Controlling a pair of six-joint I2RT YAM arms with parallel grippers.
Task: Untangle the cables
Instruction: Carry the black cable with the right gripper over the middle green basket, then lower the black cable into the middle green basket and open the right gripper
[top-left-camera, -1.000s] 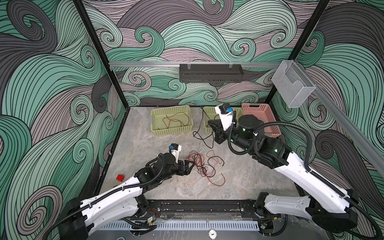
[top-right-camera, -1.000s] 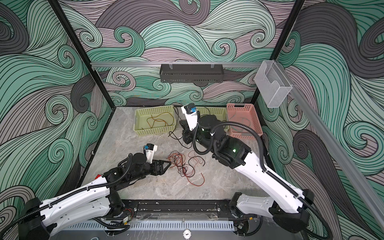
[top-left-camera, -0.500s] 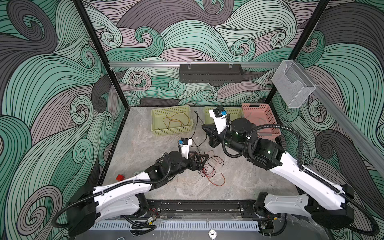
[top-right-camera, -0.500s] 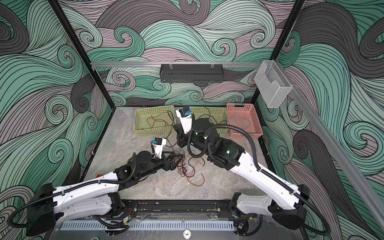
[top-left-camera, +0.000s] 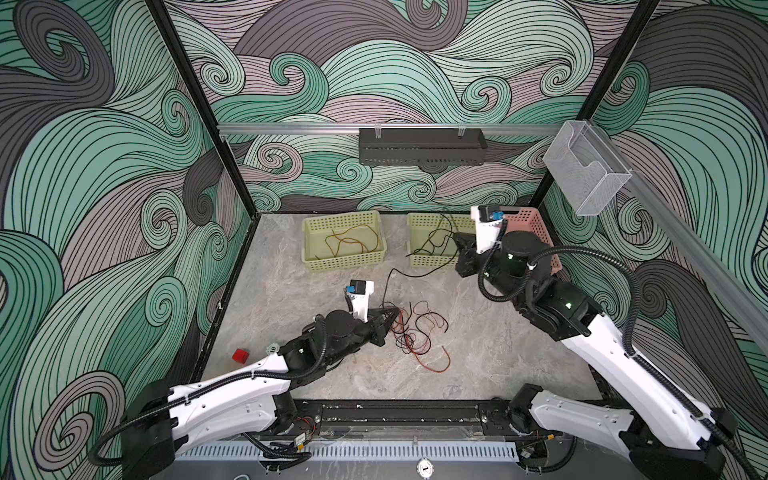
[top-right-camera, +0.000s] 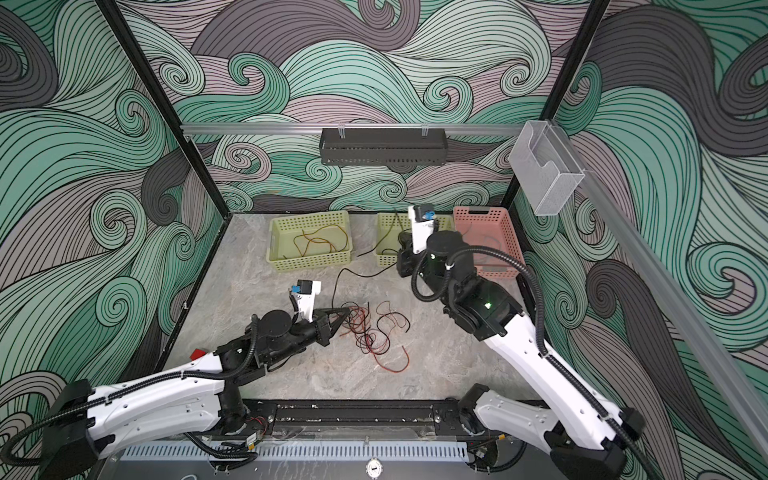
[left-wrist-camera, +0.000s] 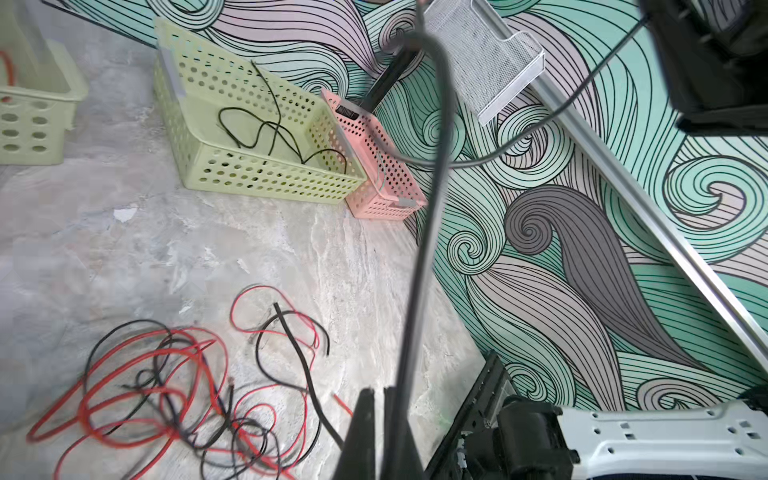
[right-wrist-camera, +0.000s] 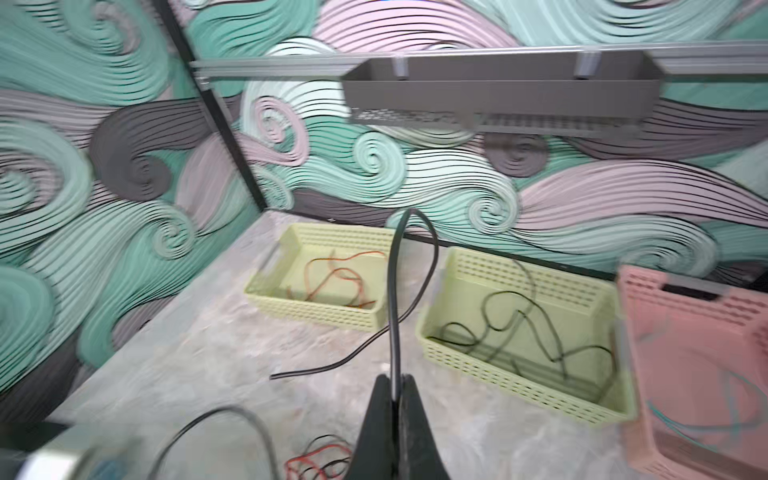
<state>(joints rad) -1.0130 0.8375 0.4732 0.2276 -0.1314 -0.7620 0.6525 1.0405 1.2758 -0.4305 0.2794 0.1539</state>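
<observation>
The left gripper (top-left-camera: 388, 313) is clenched on a black cable (left-wrist-camera: 420, 257) beside the tangle (top-left-camera: 409, 338); the right gripper (right-wrist-camera: 392, 386) pinches that cable, well apart from the tangle.

No lettering, brand or number is legible in any view; the round badge (top-left-camera: 424, 468) at the front edge is too small to read.
</observation>
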